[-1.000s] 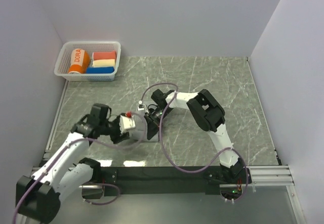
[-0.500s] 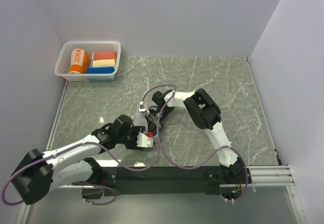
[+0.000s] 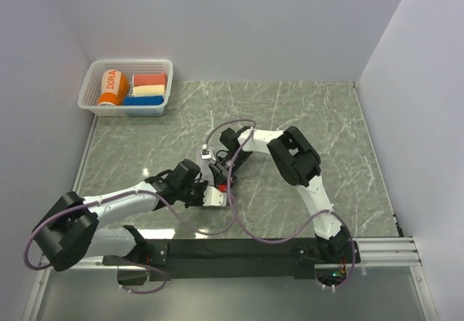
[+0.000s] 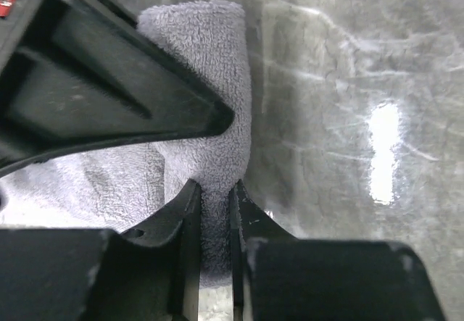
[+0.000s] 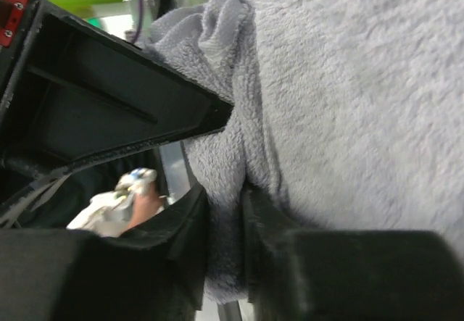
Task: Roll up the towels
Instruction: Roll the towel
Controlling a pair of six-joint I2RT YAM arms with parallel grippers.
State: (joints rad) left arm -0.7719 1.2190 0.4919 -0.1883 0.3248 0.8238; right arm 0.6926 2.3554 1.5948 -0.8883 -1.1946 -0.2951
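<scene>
A grey-green marbled tabletop [image 3: 326, 132] lay between pale walls. In the upper left of the overhead view sat a white plastic mesh basket [image 3: 90, 82]. It held the rolled orange towel with "DORA" lettering [image 3: 112, 88], a red roll, a cream roll and a blue roll [image 3: 143, 100].

My two arms met near the middle of that view, wrists almost touching, and hid what was under them.

In my left wrist view, the plain grey terry towel [image 4: 210, 38] ran as a raised fold from the top centre down to the bottom edge. My left gripper [image 4: 217, 158] was clenched on that fold, the cloth squeezed thin between the black fingers [image 4: 109, 96]. Bare marble with a bright glare patch filled the right half.

In my right wrist view, the same grey towel filled the right and upper part of the frame. A bunched fold of it sat inside my right gripper [image 5: 221, 154], touching both fingers. I could not tell whether those jaws were pressing it or slack.
</scene>
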